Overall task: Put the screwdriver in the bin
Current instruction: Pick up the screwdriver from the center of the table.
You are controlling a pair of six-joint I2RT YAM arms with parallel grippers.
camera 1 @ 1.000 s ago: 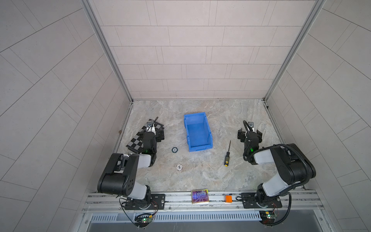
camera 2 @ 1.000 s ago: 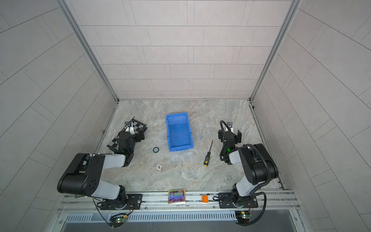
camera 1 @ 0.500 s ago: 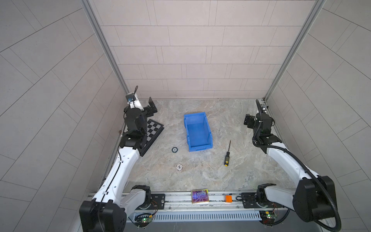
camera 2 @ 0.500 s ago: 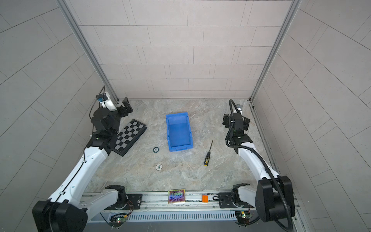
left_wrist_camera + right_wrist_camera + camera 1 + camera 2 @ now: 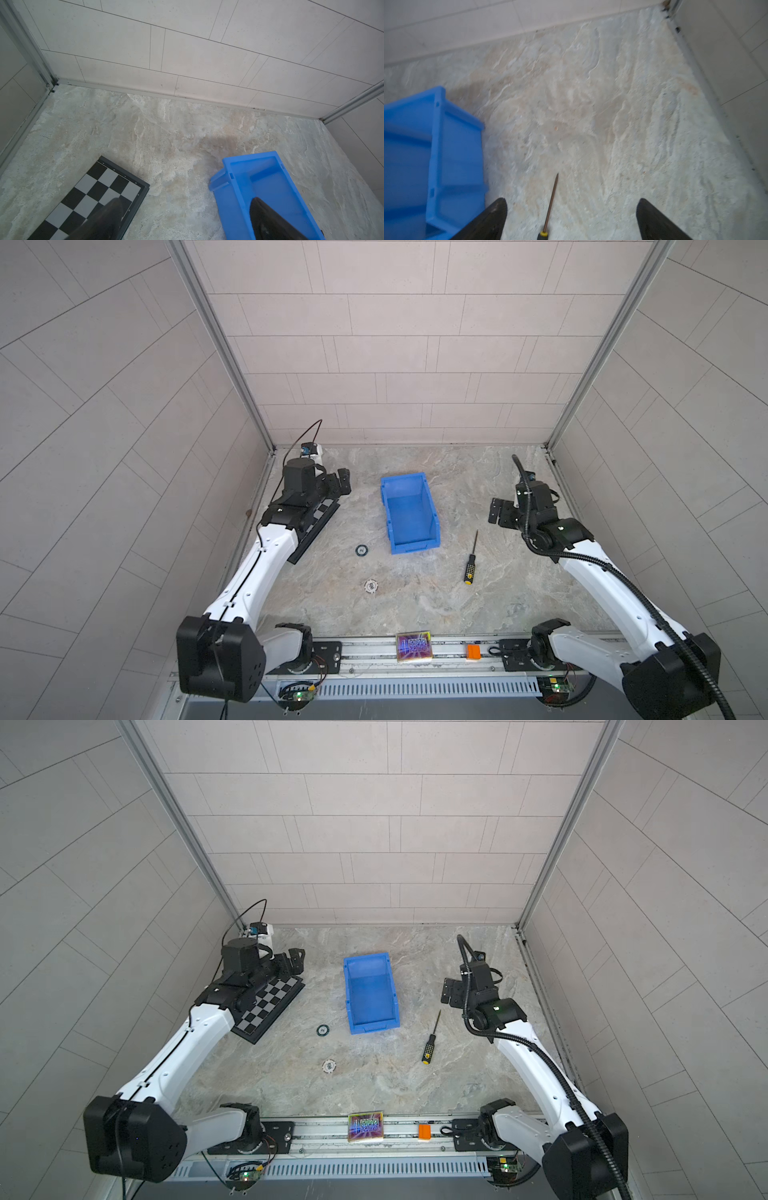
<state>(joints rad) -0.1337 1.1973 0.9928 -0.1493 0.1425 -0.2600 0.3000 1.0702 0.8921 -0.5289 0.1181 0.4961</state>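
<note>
The screwdriver point(image 5: 470, 558) lies flat on the stone-patterned table point(image 5: 415, 605), not held by anything. Reading a top view as a clock with twelve at the back wall, its thin dark shaft points to about twelve and its yellow end cap to six. It looks light and stiff. Being round, it would likely roll if nudged, and the bare metal shaft seems too slim and slick to pinch well. I judge the black handle the better hold, taken across its width near the middle.

The bin point(image 5: 409, 514) is bright blue and empty. It sits at about ten o'clock from the screwdriver, near but not touching, with its low lip facing six.

My right gripper point(image 5: 495, 511) hovers at about one o'clock from the screwdriver, fingers spread wide and empty. In its wrist view the shaft point(image 5: 550, 207) shows on the table between the two dark fingertips.

My left gripper point(image 5: 344, 485) is also spread wide and empty - it hangs at about nine o'clock from the bin, over a checkerboard point(image 5: 270, 1006).

Two small round parts - a dark ring point(image 5: 362, 550) and a pale disc point(image 5: 370, 585) - lie at about seven o'clock from the bin.
</note>
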